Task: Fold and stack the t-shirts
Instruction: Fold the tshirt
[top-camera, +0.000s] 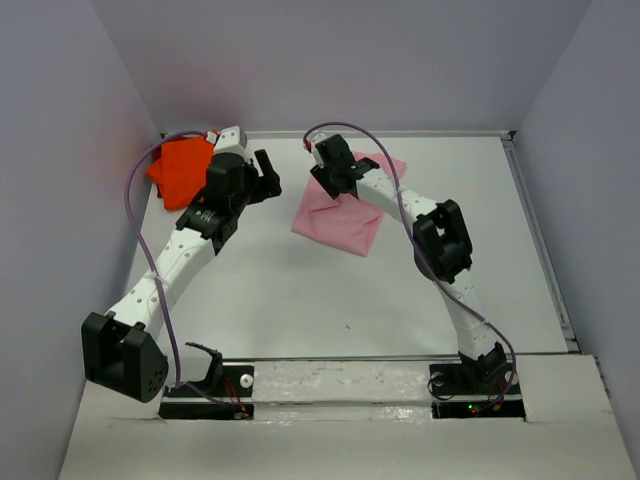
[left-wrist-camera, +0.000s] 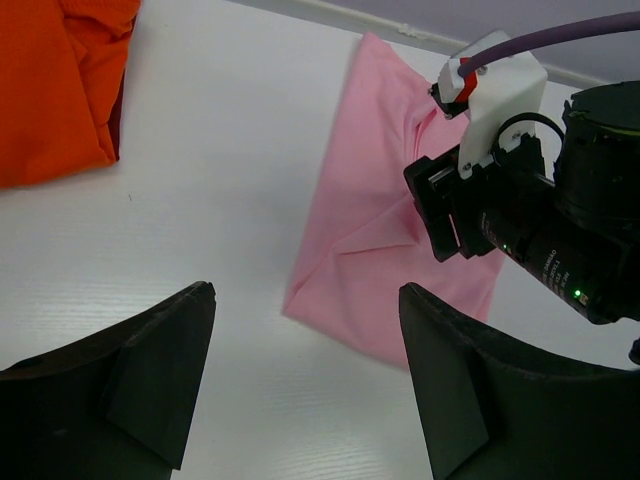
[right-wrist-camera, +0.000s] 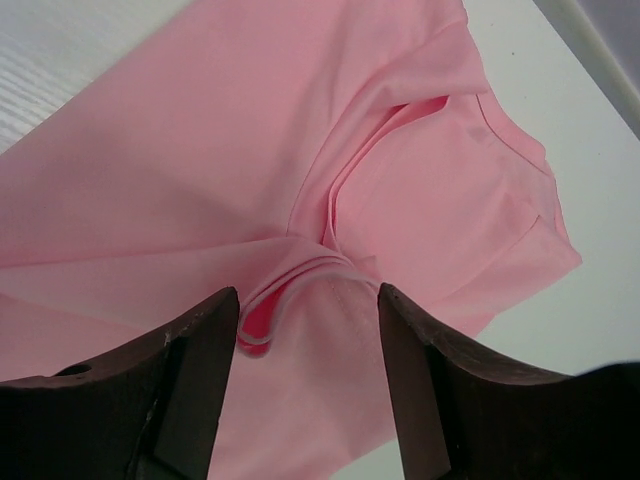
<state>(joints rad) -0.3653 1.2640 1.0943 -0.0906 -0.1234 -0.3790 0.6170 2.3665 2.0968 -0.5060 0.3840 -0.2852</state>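
The light pink t-shirt lies loosely folded at the table's middle back; it also shows in the left wrist view and fills the right wrist view. My right gripper hovers over its far part, jaws open around a bunched fold of collar. The bright orange t-shirt lies folded at the back left, with a dark red edge showing beneath it. My left gripper is open and empty over bare table between the two shirts.
White table with raised rims at the back and right. Grey walls stand on three sides. Purple cables loop from both wrists.
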